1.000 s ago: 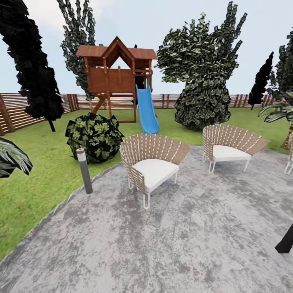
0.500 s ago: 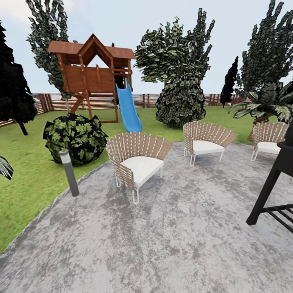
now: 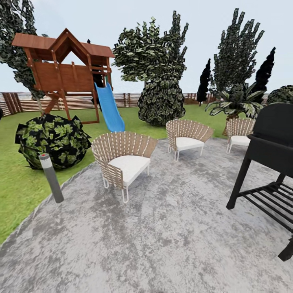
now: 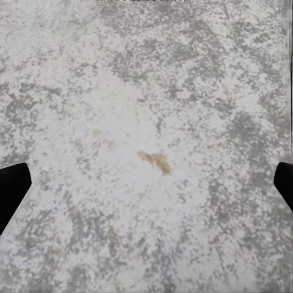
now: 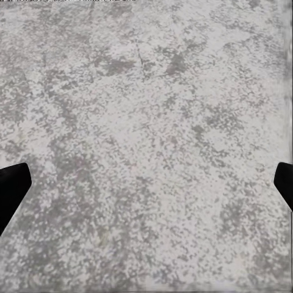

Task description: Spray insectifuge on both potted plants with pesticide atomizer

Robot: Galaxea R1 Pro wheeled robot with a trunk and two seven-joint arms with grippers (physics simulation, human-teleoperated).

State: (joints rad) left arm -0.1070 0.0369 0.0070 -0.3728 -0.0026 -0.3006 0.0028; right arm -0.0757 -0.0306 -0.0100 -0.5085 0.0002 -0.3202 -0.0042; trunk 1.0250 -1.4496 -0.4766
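Note:
I stand on the garden's round grey paved patio [image 3: 162, 240], with green lawn [image 3: 20, 191] to the left and the brown slatted fence [image 3: 16, 101] at the back. The pesticide atomizer and the potted plants are out of view. My left gripper [image 4: 146, 189] hangs open over bare paving, its dark fingertips [image 4: 12, 189] far apart at the picture's edges. My right gripper [image 5: 146, 189] is open the same way, with fingertips [image 5: 12, 186] wide apart and nothing between them.
Three slatted chairs with white cushions [image 3: 122, 160] [image 3: 187, 138] [image 3: 240, 134] stand on the patio. A black grill [image 3: 268, 162] is close at the right. A grey bollard light [image 3: 51, 178], a dark shrub [image 3: 53, 140] and a wooden playhouse with a blue slide [image 3: 108, 108] are at the left.
The whole head view has swung to the right: the playhouse, shrub and chairs slid left in the picture, and the black grill and a third chair came into view.

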